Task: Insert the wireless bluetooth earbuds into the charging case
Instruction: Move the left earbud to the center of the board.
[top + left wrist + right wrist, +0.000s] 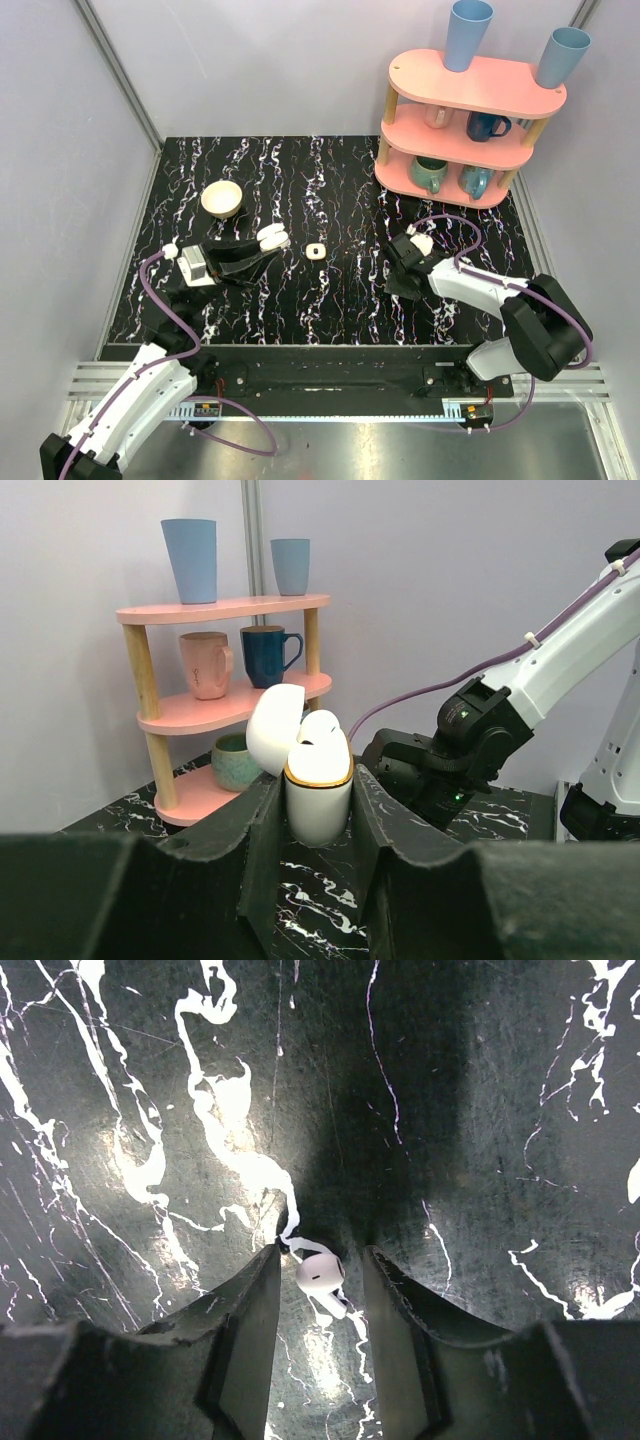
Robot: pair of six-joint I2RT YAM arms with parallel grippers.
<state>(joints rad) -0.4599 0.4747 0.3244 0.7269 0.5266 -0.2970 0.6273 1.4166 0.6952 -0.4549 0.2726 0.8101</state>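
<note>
From above, the charging case [271, 237] is seen clamped in the left pincer [260, 248], left on the table [330, 180]. At the left wrist, it is shown open. At the right wrist, an earbud [320, 1273] is straddled, untouched, by the partly open right pincer [322, 1252]: pickup is judged not yet in hand; a gentle squeeze is needed.

Earbud [322, 1274] on table [150, 1110], inside right claw [320, 1252]

You're getting bright, even light overhead; on right wrist the bench [130, 1160] is glaring, shadow falling mid-frame.
</note>
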